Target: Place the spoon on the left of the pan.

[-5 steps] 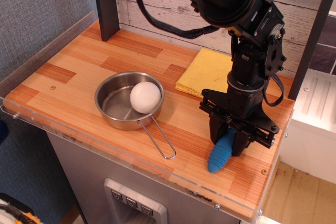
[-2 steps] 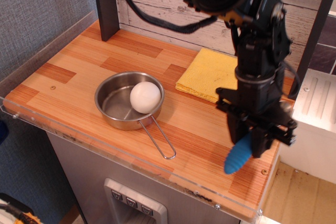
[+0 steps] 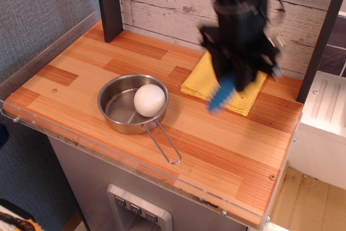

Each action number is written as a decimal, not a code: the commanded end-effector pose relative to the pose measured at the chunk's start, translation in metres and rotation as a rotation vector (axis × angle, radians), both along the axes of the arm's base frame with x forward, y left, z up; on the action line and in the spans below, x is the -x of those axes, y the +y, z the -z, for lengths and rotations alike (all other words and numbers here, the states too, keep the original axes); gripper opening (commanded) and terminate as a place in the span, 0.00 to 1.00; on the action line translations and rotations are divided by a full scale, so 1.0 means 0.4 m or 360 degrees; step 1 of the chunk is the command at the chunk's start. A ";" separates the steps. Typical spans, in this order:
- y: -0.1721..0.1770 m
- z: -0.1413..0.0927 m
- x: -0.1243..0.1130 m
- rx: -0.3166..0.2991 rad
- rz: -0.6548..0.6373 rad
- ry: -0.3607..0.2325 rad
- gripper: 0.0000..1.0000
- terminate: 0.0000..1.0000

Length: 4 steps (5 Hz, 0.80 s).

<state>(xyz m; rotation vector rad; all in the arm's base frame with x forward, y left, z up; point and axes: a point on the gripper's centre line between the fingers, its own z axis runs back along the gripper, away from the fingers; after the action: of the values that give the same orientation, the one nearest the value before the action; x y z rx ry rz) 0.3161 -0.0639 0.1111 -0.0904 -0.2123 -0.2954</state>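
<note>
Up in the upper right of the frame, the gripper was blurred, its jaws clamped on the spoon, whose blue handle hung down and left, clear of the wooden table and in front of the yellow cloth. The spoon's bowl was hidden. The pan sat at centre left, its wire handle pointing to the lower right, with a white ball resting inside it.

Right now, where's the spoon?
The spoon is off the table, held in the gripper, with its blue handle hanging over the front edge of the yellow cloth, to the right of the pan.
</note>
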 end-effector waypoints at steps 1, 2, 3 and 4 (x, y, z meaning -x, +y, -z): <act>0.246 -0.038 -0.060 -0.0189 -0.0289 -0.0035 0.00 0.00; 0.370 -0.010 -0.055 -0.0269 -0.0417 0.0041 0.00 0.00; 0.495 0.014 -0.026 -0.0288 -0.0400 0.0050 0.00 0.00; 0.577 0.033 0.012 -0.0330 -0.0323 0.0053 0.00 0.00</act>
<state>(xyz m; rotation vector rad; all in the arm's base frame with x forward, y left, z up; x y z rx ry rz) 0.3193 0.1597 0.0828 0.1122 -0.1277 -0.1221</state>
